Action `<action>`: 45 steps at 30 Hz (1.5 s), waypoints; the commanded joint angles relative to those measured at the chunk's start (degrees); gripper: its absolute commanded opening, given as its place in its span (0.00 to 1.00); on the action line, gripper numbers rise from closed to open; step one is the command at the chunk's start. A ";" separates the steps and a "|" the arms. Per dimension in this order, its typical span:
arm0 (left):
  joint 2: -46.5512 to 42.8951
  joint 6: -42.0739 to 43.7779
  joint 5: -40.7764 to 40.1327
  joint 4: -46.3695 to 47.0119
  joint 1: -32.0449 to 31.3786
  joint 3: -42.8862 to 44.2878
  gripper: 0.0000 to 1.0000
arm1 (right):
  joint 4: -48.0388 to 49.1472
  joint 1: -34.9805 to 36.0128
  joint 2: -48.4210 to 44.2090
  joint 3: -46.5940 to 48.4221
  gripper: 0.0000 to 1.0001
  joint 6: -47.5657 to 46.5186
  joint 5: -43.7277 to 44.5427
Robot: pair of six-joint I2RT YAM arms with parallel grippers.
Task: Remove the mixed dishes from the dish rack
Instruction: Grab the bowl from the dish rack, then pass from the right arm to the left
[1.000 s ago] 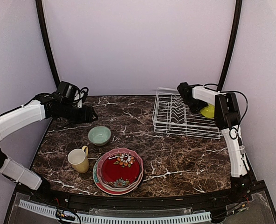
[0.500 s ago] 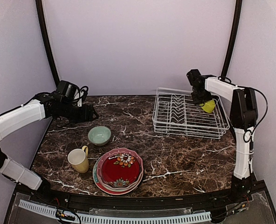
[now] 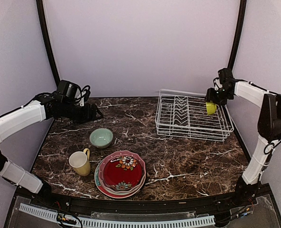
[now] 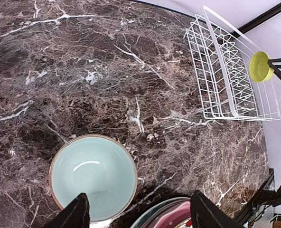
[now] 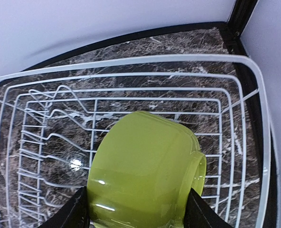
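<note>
Lime-green glossy bowl (image 5: 145, 161): prob. light, stiff, slick, chippable; right gripper (image 5: 138, 211) clamps it across its sides over right end of white wire dish rack (image 3: 188, 118); left gripper (image 4: 140, 216) agape, empty.

No text, label, brand name, number or sign can be read in any of the three views.
</note>
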 commanded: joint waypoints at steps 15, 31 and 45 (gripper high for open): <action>6.13 -17.35 24.66 24.82 -0.57 -0.09 0.75 | 37.81 -11.38 -17.48 -26.09 0.25 22.31 -54.81; 21.50 -32.51 31.35 53.57 -12.72 5.75 0.76 | 48.97 8.47 -19.03 -26.12 0.25 31.68 -55.70; 25.19 -28.66 25.59 46.89 -13.87 6.55 0.79 | 60.61 20.58 -13.12 -25.89 0.24 40.86 -56.92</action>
